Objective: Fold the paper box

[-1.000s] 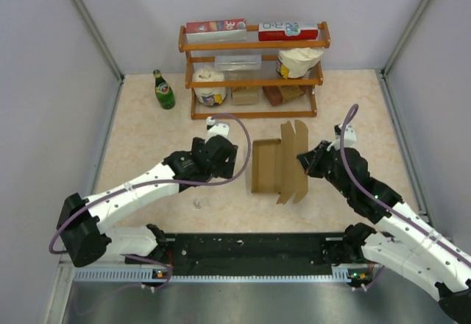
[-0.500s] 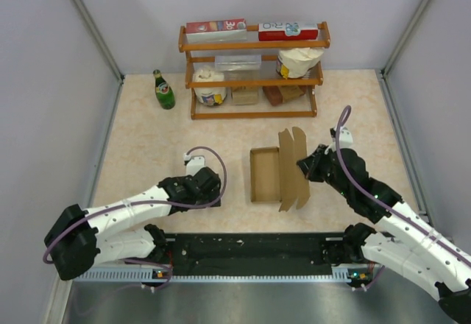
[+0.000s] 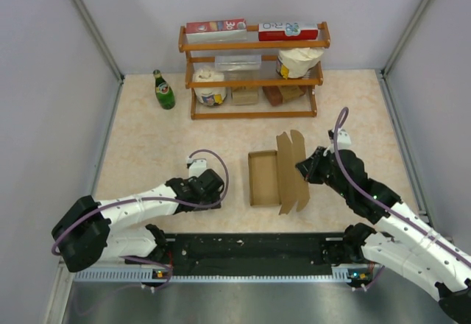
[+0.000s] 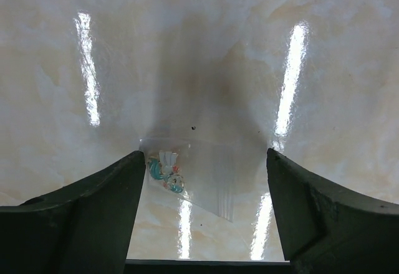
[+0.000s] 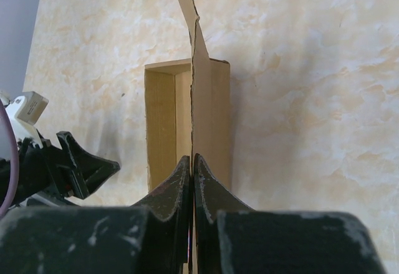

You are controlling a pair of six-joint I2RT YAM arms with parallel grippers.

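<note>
**Top view:** the plain kraft-brown cardboard paper box (image 3: 262,179) is lying on the glossy beige marbled table (image 3: 147,132). It's in front of the orange wooden shelf rack (image 3: 254,81), a bit toward the rack's right end, with its long axis running straight toward the rack. Its upright flap (image 3: 292,169) is standing on the side away from the left arm. The black two-finger right gripper (image 3: 304,168) is touching that flap. The black left gripper (image 3: 208,188) is sitting well apart, farther out from the rack than the box and level with the rack's left end, with the box's open tray side facing it.

**Left wrist view:** the left gripper (image 4: 206,155) is hanging released, fingers (image 4: 87,212) spread wide and clasping nothing. A small clear plastic bag (image 4: 199,180) is lying flat on the table between them. No box is showing here.

**Right wrist view:** the right gripper (image 5: 192,165) is clamping the flap's thin edge, jaws pressed together on the cardboard. The tray is sitting just beside the flap, on the side toward the left arm.

**Judgement:** the right arm is the nearer one and is doing the holding. The left arm is likely going to be staying about where it is, closing its fingers near the small plastic bag.
</note>
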